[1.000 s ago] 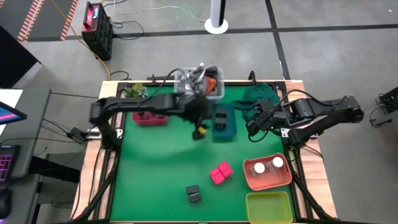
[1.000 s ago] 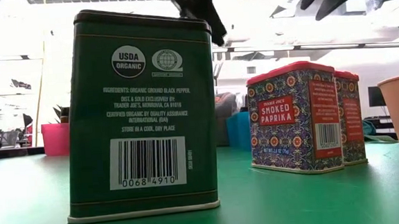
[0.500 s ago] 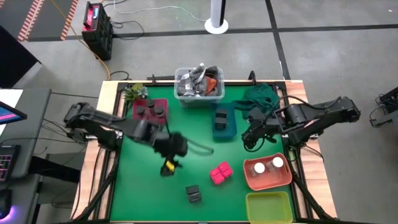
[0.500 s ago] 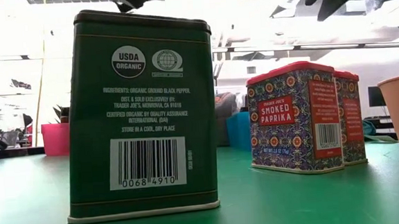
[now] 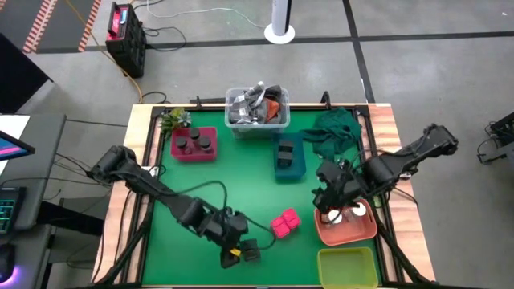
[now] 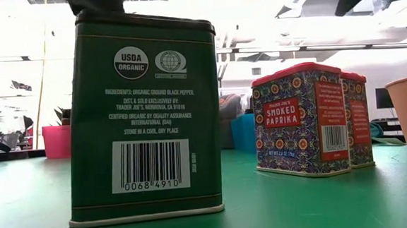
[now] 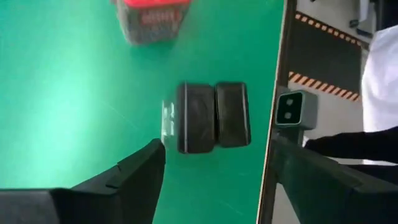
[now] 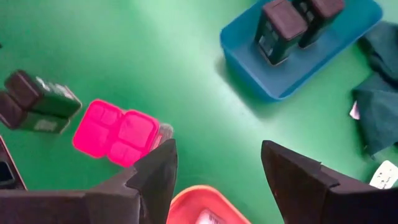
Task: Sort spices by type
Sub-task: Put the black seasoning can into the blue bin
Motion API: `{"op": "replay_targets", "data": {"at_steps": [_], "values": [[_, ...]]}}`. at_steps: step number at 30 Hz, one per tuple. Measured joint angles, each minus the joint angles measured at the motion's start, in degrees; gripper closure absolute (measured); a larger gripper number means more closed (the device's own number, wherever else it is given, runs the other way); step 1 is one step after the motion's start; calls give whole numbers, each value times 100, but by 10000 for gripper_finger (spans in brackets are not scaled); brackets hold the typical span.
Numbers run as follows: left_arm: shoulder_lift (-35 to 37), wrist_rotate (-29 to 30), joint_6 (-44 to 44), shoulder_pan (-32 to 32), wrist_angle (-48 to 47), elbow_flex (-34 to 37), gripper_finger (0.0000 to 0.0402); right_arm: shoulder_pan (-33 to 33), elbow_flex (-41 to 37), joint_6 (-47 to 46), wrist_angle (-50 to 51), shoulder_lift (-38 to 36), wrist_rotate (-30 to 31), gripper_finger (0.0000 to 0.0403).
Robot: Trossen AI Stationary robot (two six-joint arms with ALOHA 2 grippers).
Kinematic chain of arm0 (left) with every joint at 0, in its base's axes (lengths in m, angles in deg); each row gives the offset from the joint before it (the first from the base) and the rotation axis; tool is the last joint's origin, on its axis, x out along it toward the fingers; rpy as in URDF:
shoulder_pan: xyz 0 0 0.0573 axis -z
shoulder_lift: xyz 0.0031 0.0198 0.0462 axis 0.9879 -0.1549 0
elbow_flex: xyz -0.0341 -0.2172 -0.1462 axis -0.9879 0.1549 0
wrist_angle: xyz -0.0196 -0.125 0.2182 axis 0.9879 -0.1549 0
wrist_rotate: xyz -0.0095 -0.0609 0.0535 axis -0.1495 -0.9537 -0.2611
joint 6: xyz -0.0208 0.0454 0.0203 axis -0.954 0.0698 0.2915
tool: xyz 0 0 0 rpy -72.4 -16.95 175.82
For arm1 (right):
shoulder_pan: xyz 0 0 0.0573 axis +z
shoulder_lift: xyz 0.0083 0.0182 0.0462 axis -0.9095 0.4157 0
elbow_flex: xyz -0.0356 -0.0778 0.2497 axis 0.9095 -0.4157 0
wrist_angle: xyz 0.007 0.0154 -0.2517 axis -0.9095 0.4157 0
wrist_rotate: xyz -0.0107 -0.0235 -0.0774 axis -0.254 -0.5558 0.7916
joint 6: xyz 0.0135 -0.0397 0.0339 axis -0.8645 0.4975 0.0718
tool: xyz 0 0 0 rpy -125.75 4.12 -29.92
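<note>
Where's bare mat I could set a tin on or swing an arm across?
The widest bare mat lies between the pink tray, the blue tray and the left arm. The yellow tray is empty too. It's tight near the front edge: the left gripper hangs over the pepper tins beside the paprika tins, with the right gripper over the orange tray.

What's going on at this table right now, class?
A two-armed robot is sorting spices into coloured trays. The left gripper hangs open above the two dark green pepper tins near the table's front edge. The right gripper is open over the orange tray holding white-capped jars. Two pink-lidded paprika tins stand loose on the green mat; dark jars sit in the pink tray, tins in the blue tray.
</note>
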Motion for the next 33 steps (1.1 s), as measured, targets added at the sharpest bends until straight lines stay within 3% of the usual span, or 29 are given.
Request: {"op": "replay_targets", "data": {"at_steps": [4, 12, 21, 33], "values": [[-388, 304, -351, 143, -4, -90, 107, 289, 0, -237, 11, 199, 28, 143], [-536, 1184, -150, 228, -292, -113, 107, 680, 2, -583, 28, 295, 299, 143], [-542, 1351, 327, 228, -100, -106, 107, 745, 2, -644, 13, 297, 343, 143], [-812, 1272, 302, 152, -146, -53, 107, 731, 2, -651, -45, 297, 343, 143]]}}
